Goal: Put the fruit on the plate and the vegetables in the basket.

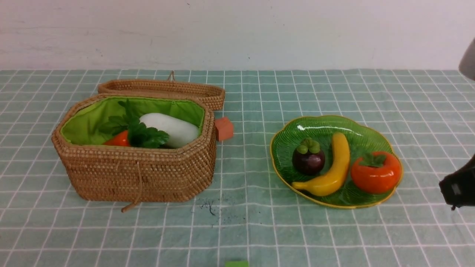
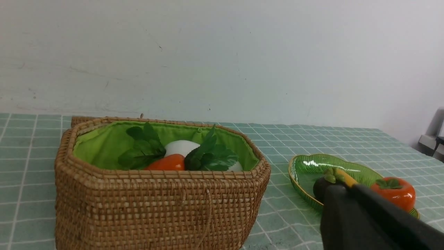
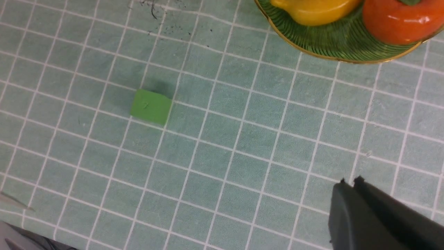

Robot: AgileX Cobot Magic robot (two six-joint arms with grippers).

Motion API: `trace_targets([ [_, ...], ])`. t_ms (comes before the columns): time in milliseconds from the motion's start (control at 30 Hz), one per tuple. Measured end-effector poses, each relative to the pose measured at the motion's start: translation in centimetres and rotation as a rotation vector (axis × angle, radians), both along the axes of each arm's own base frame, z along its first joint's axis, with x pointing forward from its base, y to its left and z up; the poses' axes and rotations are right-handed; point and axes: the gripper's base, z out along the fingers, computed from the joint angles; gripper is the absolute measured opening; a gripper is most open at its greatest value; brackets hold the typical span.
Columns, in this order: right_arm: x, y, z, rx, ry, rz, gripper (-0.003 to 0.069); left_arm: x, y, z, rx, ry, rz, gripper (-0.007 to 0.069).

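The wicker basket (image 1: 141,170) stands at the left and holds a white radish (image 1: 174,128), an orange carrot (image 1: 118,140) and green leaves. The pepper and the gourd are out of sight. The green plate (image 1: 297,126) at the right carries the mangosteen (image 1: 308,159), banana (image 1: 336,167) and persimmon (image 1: 375,174). My right gripper (image 3: 348,181) is shut and empty above the cloth, near the plate's front right (image 1: 451,193). My left gripper (image 2: 343,189) is shut and empty. It hangs in front of the basket (image 2: 156,208) and plate (image 2: 308,168).
The basket's lid (image 1: 163,89) lies open behind it. A small orange-red cube (image 1: 224,128) sits by the basket's right side. A green block (image 3: 151,106) lies on the checked cloth at the front edge (image 1: 236,263). Dark specks mark the cloth in the front middle.
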Motion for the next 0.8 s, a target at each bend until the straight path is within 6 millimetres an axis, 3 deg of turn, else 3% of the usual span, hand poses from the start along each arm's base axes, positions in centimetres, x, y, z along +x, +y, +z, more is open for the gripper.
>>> trace_targets([
  [233,-0.1,-0.5,0.2,0.018,-0.006,-0.025,0.0000,0.0,0.0,-0.1,0.002,0.006,0.004,-0.0012],
  [300,-0.2,-1.3,0.4,0.023,-0.025,-0.048,0.0001,0.0,0.0,-0.1,0.003,0.007,0.006,-0.0011],
  [400,-1.8,-4.8,0.1,0.027,-0.121,-0.176,-0.0002,0.1,0.1,-0.2,0.008,0.020,0.015,-0.0009],
  [433,-1.8,-5.0,0.0,0.032,-0.137,-0.182,-0.0002,0.1,0.1,-0.2,0.008,0.021,0.016,-0.0008],
  [533,-4.5,-7.9,-3.8,0.041,-0.368,-0.246,-0.0006,0.1,0.1,-0.2,0.009,0.023,0.018,-0.0005],
  [567,-4.7,-8.0,-4.2,0.035,-0.386,-0.243,-0.0006,0.1,0.1,-0.2,0.009,0.023,0.018,-0.0005],
  [667,-7.1,-9.6,-11.2,-0.012,-0.606,-0.308,-0.0006,0.1,0.1,-0.2,0.010,0.024,0.018,-0.0002],
  [800,-8.8,-10.0,-17.3,-0.006,-0.687,-0.387,-0.0006,0.1,0.2,-0.2,0.009,0.024,0.019,-0.0001],
])
